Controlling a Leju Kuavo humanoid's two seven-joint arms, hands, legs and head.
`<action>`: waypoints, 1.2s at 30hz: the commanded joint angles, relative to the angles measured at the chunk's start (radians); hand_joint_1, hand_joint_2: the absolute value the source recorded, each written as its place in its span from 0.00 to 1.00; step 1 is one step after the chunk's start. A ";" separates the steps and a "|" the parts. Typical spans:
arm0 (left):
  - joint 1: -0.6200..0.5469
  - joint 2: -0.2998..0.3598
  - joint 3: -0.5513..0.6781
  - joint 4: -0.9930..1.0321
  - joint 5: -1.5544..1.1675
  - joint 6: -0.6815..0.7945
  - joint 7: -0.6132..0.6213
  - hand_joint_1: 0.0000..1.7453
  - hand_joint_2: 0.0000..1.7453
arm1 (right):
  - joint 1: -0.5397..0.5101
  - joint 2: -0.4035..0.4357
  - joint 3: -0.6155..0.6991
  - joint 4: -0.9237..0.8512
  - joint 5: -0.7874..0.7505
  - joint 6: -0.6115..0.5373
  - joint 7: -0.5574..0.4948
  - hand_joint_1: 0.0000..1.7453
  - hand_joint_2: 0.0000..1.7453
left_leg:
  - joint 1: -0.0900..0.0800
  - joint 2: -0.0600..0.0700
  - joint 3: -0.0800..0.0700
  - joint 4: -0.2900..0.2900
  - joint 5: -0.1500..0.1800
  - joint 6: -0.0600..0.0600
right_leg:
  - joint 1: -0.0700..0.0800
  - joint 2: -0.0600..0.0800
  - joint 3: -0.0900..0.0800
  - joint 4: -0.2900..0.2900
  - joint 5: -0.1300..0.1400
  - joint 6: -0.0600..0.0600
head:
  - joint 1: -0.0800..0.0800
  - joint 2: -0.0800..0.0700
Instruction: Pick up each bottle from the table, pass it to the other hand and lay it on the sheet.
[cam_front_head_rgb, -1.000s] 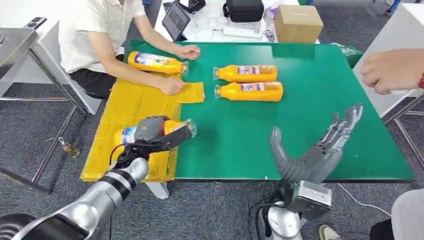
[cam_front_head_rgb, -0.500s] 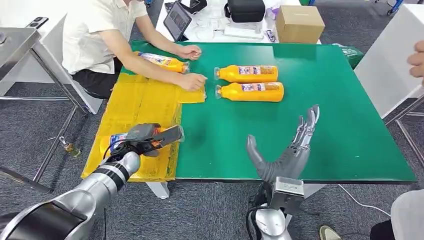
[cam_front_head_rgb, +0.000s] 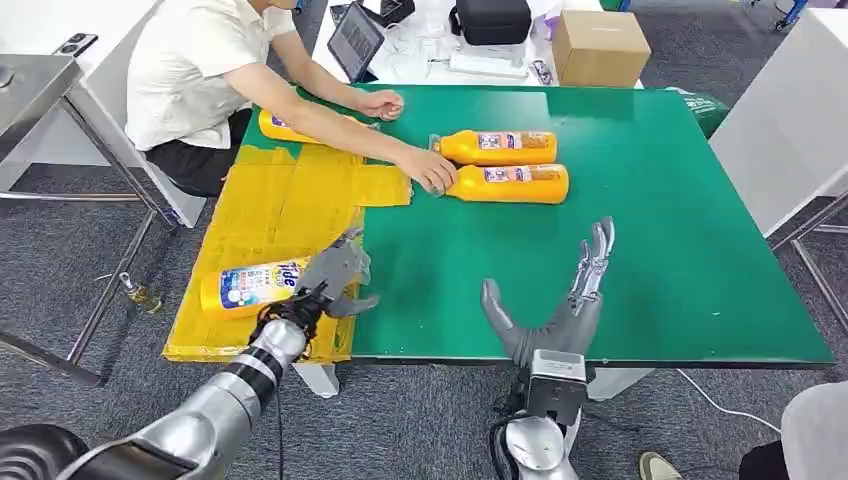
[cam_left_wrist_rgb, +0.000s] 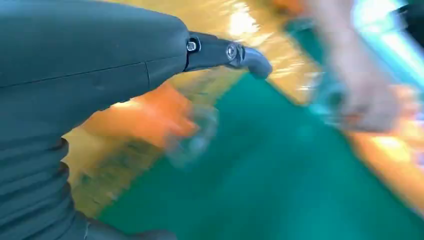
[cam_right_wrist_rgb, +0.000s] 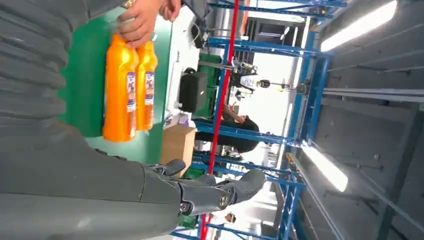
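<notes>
An orange bottle (cam_front_head_rgb: 252, 286) with a blue and white label lies on its side on the yellow sheet (cam_front_head_rgb: 270, 205), near its front edge. My left hand (cam_front_head_rgb: 336, 274) hovers at the bottle's cap end with fingers spread, holding nothing. In the blurred left wrist view the bottle (cam_left_wrist_rgb: 145, 117) lies just past my left hand (cam_left_wrist_rgb: 75, 80). Two more orange bottles (cam_front_head_rgb: 497, 147) (cam_front_head_rgb: 512, 183) lie side by side on the green table (cam_front_head_rgb: 650, 250). My right hand (cam_front_head_rgb: 560, 300) stands open above the table's front edge, fingers pointing up. The right wrist view has both bottles (cam_right_wrist_rgb: 120, 90) beyond my right hand (cam_right_wrist_rgb: 150, 190).
A person in a white shirt (cam_front_head_rgb: 195, 65) sits at the far left; one hand (cam_front_head_rgb: 432, 172) touches the nearer bottle's cap. Another orange bottle (cam_front_head_rgb: 283, 127) lies behind that arm. A cardboard box (cam_front_head_rgb: 598, 46), a tablet (cam_front_head_rgb: 355, 40) and a black bag (cam_front_head_rgb: 490, 20) stand on the white table behind.
My left hand let go of the bottle on the sheet. My right hand moved left and down. The person's hand reached across to the two bottles.
</notes>
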 joint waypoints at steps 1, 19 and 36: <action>0.088 -0.026 -0.013 -0.236 0.024 0.040 -0.034 0.00 1.00 | -0.006 -0.019 -0.038 0.058 0.006 0.001 -0.002 0.00 1.00 | 0.000 0.001 0.001 0.000 -0.001 0.001 | 0.001 -0.001 0.002 -0.001 -0.001 -0.002 | 0.001 0.000; 0.389 -0.041 -0.188 -0.525 0.314 0.254 -0.132 0.00 1.00 | -0.136 -0.175 -0.144 0.674 0.733 0.001 0.262 0.00 1.00 | 0.000 -0.003 0.002 -0.003 0.000 0.001 | 0.000 -0.004 0.004 -0.004 -0.002 0.001 | 0.001 0.000; 0.333 -0.026 -0.323 -0.579 0.257 0.236 -0.100 0.00 1.00 | -0.347 -0.254 0.048 0.854 0.867 0.001 0.489 0.00 1.00 | 0.000 -0.002 -0.001 0.000 -0.001 0.003 | 0.001 -0.003 0.002 -0.002 -0.002 0.000 | 0.000 0.000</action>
